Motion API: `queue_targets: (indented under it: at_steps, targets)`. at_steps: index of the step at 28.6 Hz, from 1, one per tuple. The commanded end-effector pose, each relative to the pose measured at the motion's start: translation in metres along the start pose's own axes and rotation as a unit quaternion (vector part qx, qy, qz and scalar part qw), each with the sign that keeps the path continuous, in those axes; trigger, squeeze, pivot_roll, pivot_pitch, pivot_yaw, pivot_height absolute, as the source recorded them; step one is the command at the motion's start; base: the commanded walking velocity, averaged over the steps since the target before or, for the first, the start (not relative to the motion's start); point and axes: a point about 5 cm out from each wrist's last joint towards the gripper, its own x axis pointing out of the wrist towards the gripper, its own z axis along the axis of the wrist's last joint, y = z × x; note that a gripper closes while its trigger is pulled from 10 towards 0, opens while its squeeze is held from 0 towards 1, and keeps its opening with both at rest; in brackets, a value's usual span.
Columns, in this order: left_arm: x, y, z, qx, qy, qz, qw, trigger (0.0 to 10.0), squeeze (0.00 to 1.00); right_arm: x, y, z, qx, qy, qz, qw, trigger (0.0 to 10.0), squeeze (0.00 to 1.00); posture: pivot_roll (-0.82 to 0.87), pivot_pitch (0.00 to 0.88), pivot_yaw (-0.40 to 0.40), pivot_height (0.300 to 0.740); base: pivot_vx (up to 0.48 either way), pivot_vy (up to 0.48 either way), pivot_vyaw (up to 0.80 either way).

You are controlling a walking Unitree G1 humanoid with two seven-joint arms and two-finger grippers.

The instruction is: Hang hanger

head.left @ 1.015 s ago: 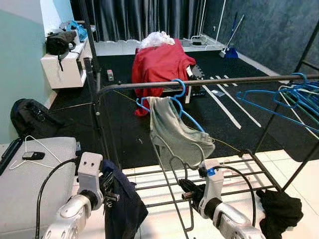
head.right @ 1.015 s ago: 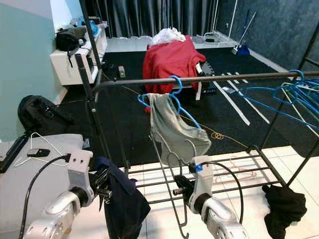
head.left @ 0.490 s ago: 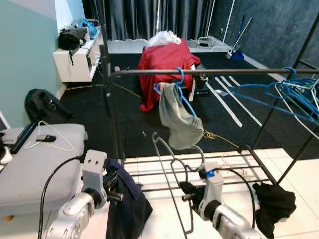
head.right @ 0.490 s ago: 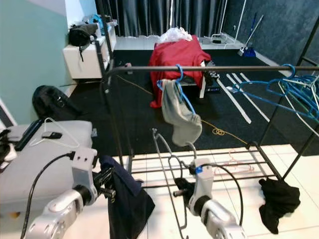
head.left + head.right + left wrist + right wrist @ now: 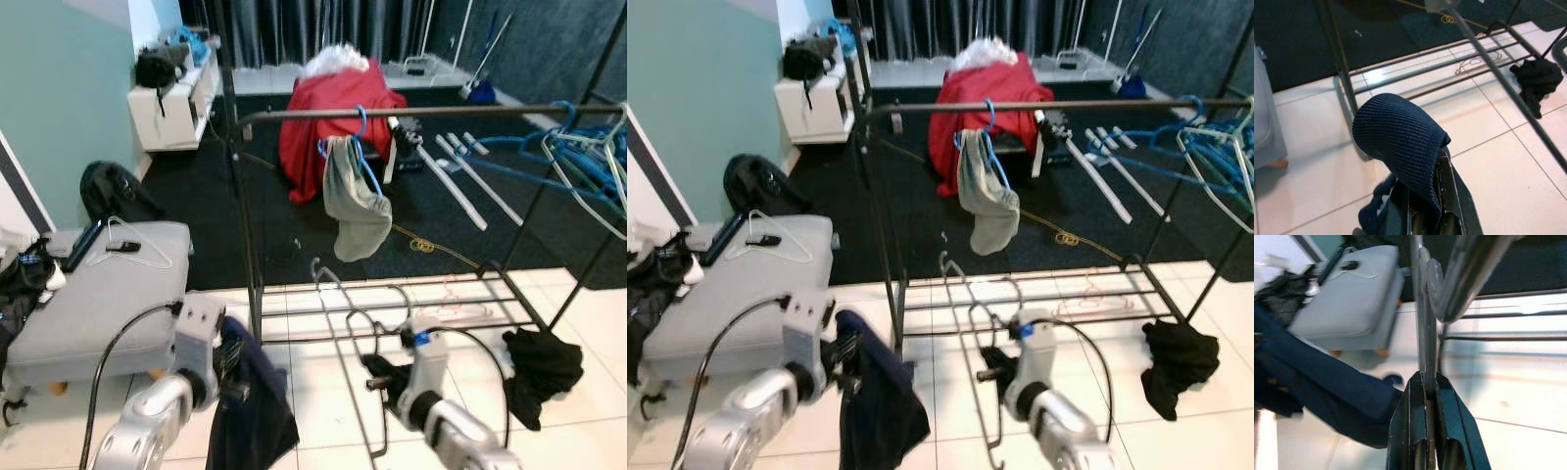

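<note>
Silver wire hanger [image 5: 345, 343] stands upright at five o'clock, low in front of the clothes rack [image 5: 392, 114], with the right gripper [image 5: 1426, 404] pinching its wire between pressed-together fingers. At seven o'clock the left gripper [image 5: 1422, 215] has its fingers clamped on a navy garment [image 5: 250, 406] that drapes over them. At twelve o'clock a grey cloth [image 5: 355, 201] hangs from a blue hanger [image 5: 361, 147] on the rail.
</note>
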Motion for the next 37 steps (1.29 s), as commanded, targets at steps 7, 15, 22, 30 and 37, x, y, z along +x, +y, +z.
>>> queue_targets:
  at_steps: [7,15,22,30,37]
  targets:
    - [0.002,0.002,0.001,-0.024,0.021,0.005,0.999,10.0,0.00,-0.003,-0.004,0.000,0.001,0.003,-0.009,1.000,10.0,0.00,-0.03,0.068,0.029,0.740,0.000,0.000,0.00]
    - [0.006,-0.005,0.005,0.010,0.010,-0.010,1.000,10.0,0.00,-0.001,-0.005,0.002,0.000,-0.001,-0.013,1.000,10.0,0.00,-0.03,0.063,0.026,0.740,0.000,0.000,0.00]
    - [0.011,-0.009,0.011,0.019,-0.024,-0.006,1.000,10.0,0.00,0.005,-0.002,0.014,-0.012,-0.028,-0.011,0.999,10.0,0.00,-0.06,0.066,0.050,0.740,0.000,0.000,0.00]
    - [0.012,-0.012,0.014,0.004,-0.037,0.001,0.999,10.0,0.00,0.006,0.001,0.019,-0.016,-0.036,-0.010,0.999,10.0,0.00,-0.06,0.070,0.033,0.740,0.000,0.000,0.00]
    - [0.013,-0.011,0.016,-0.004,-0.046,0.002,0.999,10.0,0.00,0.009,0.001,0.024,-0.024,-0.040,-0.007,0.999,10.0,0.00,-0.08,0.057,0.014,0.740,0.000,-0.180,0.00]
